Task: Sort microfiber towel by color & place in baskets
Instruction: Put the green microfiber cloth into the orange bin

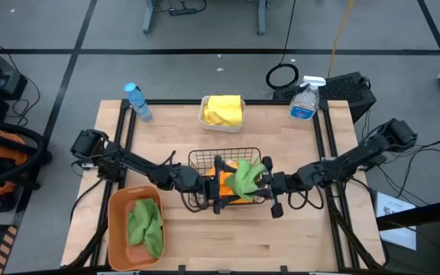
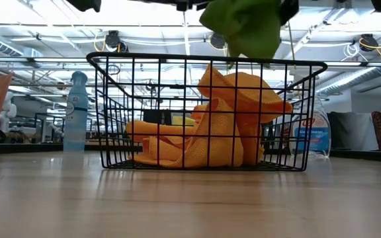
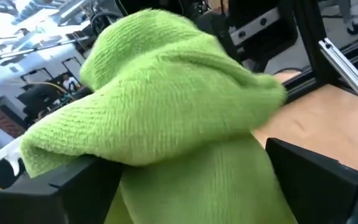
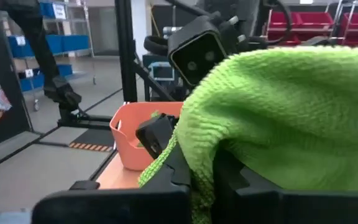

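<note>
Hanging above the black wire-mesh basket (image 1: 225, 177) at the middle of the table, a green microfiber towel (image 1: 247, 178) droops between the two arms, limp and light, folding over itself as a soft fuzzy cloth would. The right gripper (image 1: 264, 180) has its jaws together on one bunched edge of it, while the left gripper (image 1: 221, 174) stands with jaws wide apart just beside the cloth, the fabric draped over its fingers (image 3: 309, 180) but not pinched. Under them the basket holds the orange towels (image 2: 210, 125), heaped and crumpled. I judge such a cloth wants gripping at a gathered fold, not a flat face, since a thin edge could slip out. Nearer the front left sits the orange-brown plastic tub (image 1: 118, 229) with another green towel (image 1: 145, 225) inside, the likely home for this one. Farther back, the small white tub (image 1: 202, 114) carries the yellow towels (image 1: 224, 109), flanked by a blue-capped water bottle (image 1: 137, 101) and a clear spray bottle (image 1: 305, 99).
</note>
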`<move>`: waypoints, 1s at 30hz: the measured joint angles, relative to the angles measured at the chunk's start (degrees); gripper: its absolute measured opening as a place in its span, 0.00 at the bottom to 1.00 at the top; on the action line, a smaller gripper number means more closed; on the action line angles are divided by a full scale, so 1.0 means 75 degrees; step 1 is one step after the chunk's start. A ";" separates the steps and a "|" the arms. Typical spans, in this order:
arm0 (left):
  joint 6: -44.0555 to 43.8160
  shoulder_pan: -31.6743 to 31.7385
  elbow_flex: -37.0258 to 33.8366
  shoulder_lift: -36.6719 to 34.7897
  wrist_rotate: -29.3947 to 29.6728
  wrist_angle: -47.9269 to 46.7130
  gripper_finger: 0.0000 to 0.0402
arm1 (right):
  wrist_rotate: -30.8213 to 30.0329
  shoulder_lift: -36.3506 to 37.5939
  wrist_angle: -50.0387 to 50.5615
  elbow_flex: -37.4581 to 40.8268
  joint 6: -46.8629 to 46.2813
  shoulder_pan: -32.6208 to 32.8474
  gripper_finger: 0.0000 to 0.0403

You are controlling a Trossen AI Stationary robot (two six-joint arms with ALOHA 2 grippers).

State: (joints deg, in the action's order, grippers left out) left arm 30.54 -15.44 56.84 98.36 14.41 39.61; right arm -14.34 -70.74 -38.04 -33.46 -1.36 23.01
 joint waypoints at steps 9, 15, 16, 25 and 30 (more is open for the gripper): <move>0.0470 -0.0171 0.0137 0.0065 0.0074 -0.0176 0.65 | 0.0135 -0.0505 0.0903 -0.0696 0.0078 -0.0001 0.02; 0.0858 -0.0362 0.0137 0.0062 0.1056 -0.0533 0.23 | 0.0009 -0.0510 0.0977 -0.0718 0.0073 0.0101 0.03; 0.0862 -0.0377 0.0137 0.0034 0.1109 -0.0557 0.17 | -0.0061 -0.0507 0.0974 -0.0718 0.0031 0.0134 0.04; 0.1160 -0.0967 0.0135 -0.0695 0.2512 -0.1654 0.10 | -0.0840 -0.0484 0.1630 -0.0715 -0.0528 0.0588 0.36; 0.0618 -0.1565 0.0134 -0.1376 0.3751 -0.3153 0.10 | -0.0877 -0.0466 0.1859 -0.0715 -0.0532 0.0781 0.53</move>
State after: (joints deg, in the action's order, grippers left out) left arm 35.17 -27.18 57.85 88.04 42.54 15.97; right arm -20.92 -74.24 -24.10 -38.83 -5.35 28.87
